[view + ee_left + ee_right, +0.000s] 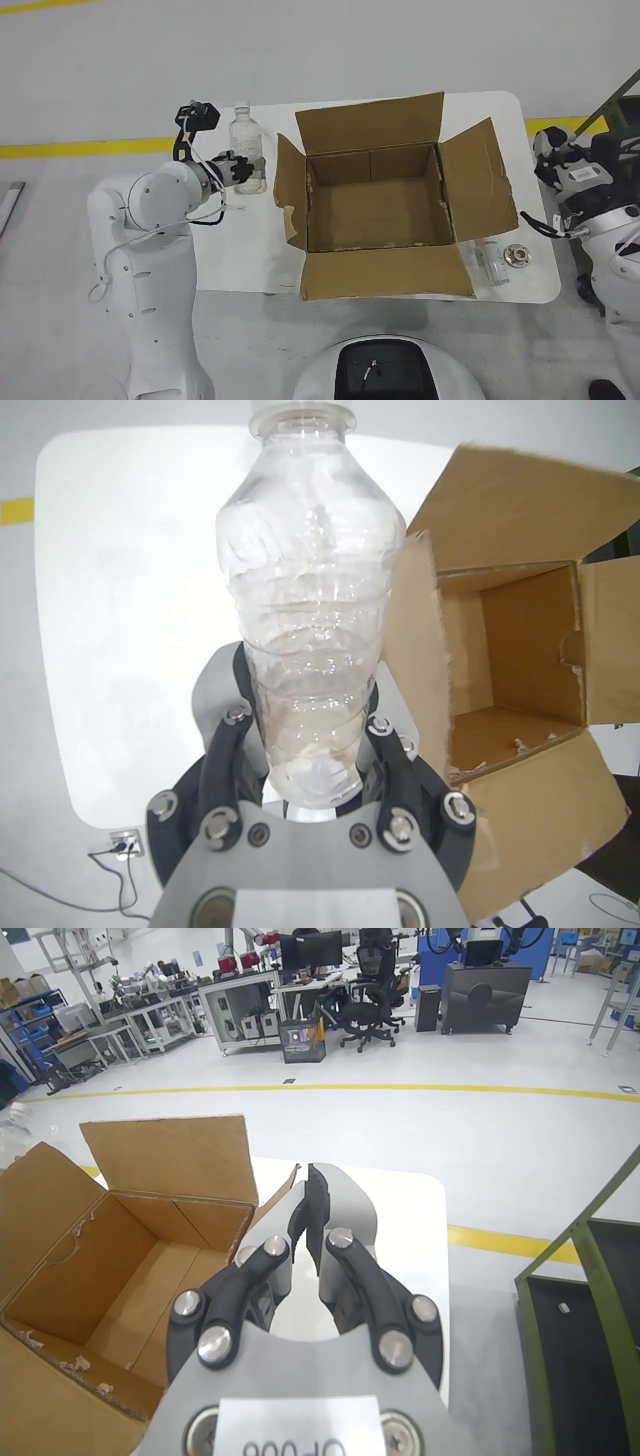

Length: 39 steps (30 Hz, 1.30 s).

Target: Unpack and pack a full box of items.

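Our left end effector (238, 168) grasps the clear bottle (245, 132) low on its body, holding it upright at the worktop's (235, 255) far left, just beside the open cardboard box (372, 125). Our right end effector (306, 1208) is clenched, fingers together, right of the box.

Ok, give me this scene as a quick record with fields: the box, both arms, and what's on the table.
box: open, four flaps out, no items inside
left jaws: shut on the clear bottle, near its base
bottle place: outside the box, beside a side flap
right jaws: shut, empty, near the table right edge
loose on table: small clear container and small round piece by the box's right front corner
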Tool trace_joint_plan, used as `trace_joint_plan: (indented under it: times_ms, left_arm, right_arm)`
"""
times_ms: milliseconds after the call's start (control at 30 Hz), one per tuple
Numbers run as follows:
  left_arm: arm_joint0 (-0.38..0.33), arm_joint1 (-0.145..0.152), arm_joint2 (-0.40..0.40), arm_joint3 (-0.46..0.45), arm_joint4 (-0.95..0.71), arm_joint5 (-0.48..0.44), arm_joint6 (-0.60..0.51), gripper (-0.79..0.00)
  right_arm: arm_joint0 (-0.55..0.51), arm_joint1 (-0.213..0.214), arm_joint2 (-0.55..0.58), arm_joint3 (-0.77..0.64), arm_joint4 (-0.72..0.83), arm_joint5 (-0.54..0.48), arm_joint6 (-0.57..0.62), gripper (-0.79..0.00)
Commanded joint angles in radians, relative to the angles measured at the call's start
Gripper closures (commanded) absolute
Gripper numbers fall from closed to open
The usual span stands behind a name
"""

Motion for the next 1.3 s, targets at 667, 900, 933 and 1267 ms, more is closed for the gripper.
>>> trace_joint_plan:
  times_ms: [667,900,933,1267]
  left_arm:
    - [-0.066,0.014,0.089,-0.036,-0.079,0.038,0.093,0.0]
    - [-0.037,0.024,0.089,-0.074,-0.071,0.053,0.086,0.0]
    - [-0.036,0.026,0.09,-0.075,-0.07,0.053,0.088,0.0]
    - [-0.027,0.04,0.082,-0.08,-0.057,0.06,0.12,0.0]
  right_arm:
    - [-0.015,0.004,-0.001,-0.015,-0.002,-0.017,0.005,0.0]
    - [-0.007,0.004,-0.02,-0.011,-0.004,-0.02,0.003,0.0]
    - [-0.005,0.004,-0.022,-0.01,-0.005,-0.021,0.003,0.0]
    - [0.008,0.006,-0.026,-0.002,-0.014,-0.024,0.003,0.0]
